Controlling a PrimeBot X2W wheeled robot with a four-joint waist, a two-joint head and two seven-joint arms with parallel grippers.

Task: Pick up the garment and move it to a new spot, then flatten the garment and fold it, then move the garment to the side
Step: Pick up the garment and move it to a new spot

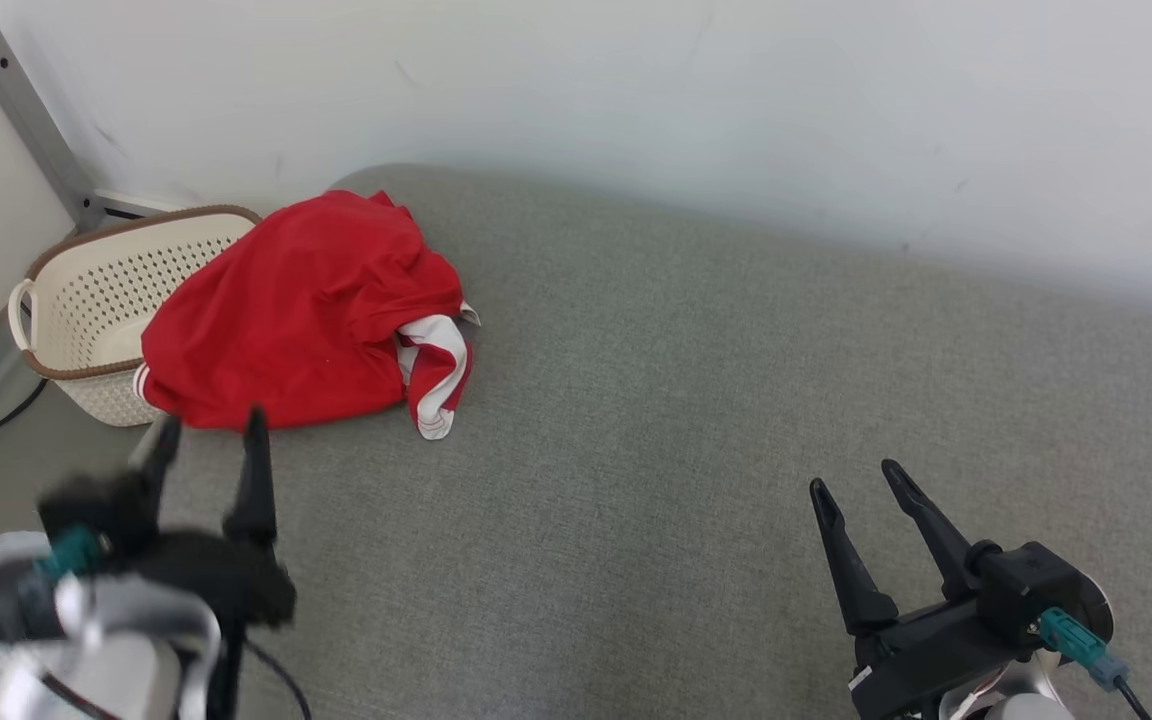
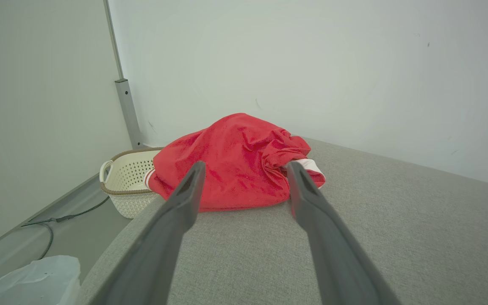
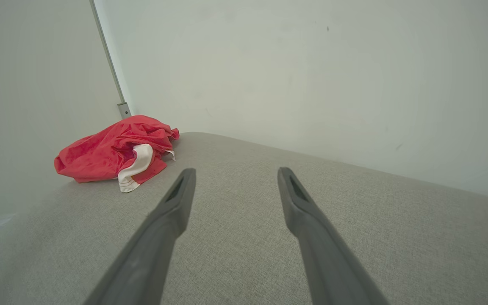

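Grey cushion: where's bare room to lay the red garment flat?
Free: grey cushion right of the garment, from wall to right claw. Crowded: left corner, where the garment overlaps the basket, near the left claw.

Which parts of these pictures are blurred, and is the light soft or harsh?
Head view: the left gripper is blurred, while the right gripper and the red garment are sharp. Left wrist view: the near fingers look soft-edged. Right wrist view: soft, even light on the grey surface, without glare.

A grey upholstered surface (image 1: 736,450) meets the white wall (image 1: 636,80) at twelve o'clock; a metal post (image 1: 26,110) and cream basket (image 1: 86,290) stand at ten o'clock.
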